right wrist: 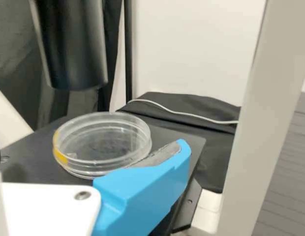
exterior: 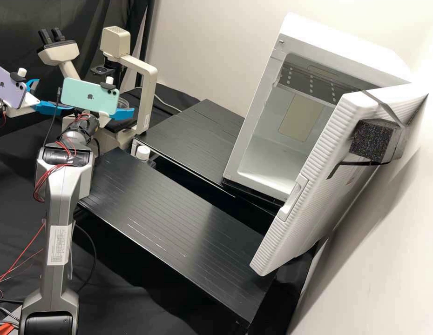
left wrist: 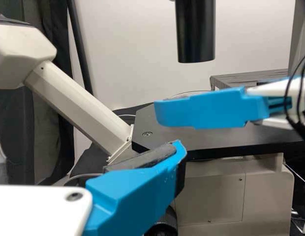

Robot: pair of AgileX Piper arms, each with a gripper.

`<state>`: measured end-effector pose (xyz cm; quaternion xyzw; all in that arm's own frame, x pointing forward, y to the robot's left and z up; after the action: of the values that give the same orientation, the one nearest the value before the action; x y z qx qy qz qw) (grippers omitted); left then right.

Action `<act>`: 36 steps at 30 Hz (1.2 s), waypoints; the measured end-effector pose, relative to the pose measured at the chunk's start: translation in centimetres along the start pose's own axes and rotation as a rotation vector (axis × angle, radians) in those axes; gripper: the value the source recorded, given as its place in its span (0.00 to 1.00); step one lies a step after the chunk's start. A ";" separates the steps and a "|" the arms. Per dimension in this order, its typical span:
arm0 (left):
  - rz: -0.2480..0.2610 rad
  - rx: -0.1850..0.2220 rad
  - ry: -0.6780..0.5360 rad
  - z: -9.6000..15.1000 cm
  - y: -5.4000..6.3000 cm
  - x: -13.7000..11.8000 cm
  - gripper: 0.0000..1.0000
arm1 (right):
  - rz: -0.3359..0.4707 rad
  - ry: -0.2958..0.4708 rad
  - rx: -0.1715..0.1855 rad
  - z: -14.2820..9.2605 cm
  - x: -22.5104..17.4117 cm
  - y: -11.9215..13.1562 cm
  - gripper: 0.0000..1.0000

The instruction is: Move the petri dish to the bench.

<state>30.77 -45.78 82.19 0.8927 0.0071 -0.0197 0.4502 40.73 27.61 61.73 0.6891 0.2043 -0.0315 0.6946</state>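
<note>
Well, the right gripper [exterior: 122,113] has its jaws spread wide, up at the microscope [exterior: 148,93]. One of its blue fingers [right wrist: 142,191] lies right by the petri dish [right wrist: 102,142], though from here I can't tell whether it touches. The left gripper [exterior: 54,96] is held off at the eyepiece side, and its jaws stand well apart too.

The dish itself is round, shallow and clear – you can see straight through its walls – with a yellow-orange patch [right wrist: 58,147] on the side. It sits flat on the microscope's black stage [right wrist: 34,164], beneath a black cylinder [right wrist: 70,44].

As for print, each arm carries a phone, one mint green [exterior: 90,96] and one lilac [exterior: 9,87], both with a small logo on the back. A white label [exterior: 59,245] covered in tiny lettering is stuck on the nearer arm.

Farther out, a small white-capped container [exterior: 143,152] stands near the gap between the two ribbed tops of the black desk [exterior: 179,218]. Beyond that is a white cabinet [exterior: 272,153], its door [exterior: 314,172] swung open – a speckled dark block [exterior: 372,139] is strapped to it.
</note>
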 end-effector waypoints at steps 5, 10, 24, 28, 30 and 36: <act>0.000 0.000 0.000 0.0 0.0 0.0 1.00 | -0.013 -0.017 0.009 0.6 0.4 -0.3 1.00; 0.000 0.000 0.000 0.0 0.0 0.0 1.00 | -0.014 -0.017 0.007 0.7 0.5 -0.5 1.00; 0.000 0.000 0.000 0.0 0.0 0.0 1.00 | 0.034 -0.069 -0.031 1.1 1.1 -2.3 1.00; 0.000 0.000 0.000 0.0 0.0 0.0 1.00 | 0.050 -0.067 -0.036 1.0 1.0 -2.9 1.00; 0.000 0.000 0.000 0.0 0.0 0.0 1.00 | 0.049 -0.067 -0.037 1.0 1.0 -3.0 1.00; 0.000 0.000 0.000 0.0 0.0 0.0 1.00 | 0.059 -0.060 -0.049 0.8 1.2 -2.8 1.00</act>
<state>30.77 -45.78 82.19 0.8927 0.0071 -0.0197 0.4502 41.06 27.02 58.63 0.6763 0.1636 -0.0269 0.7178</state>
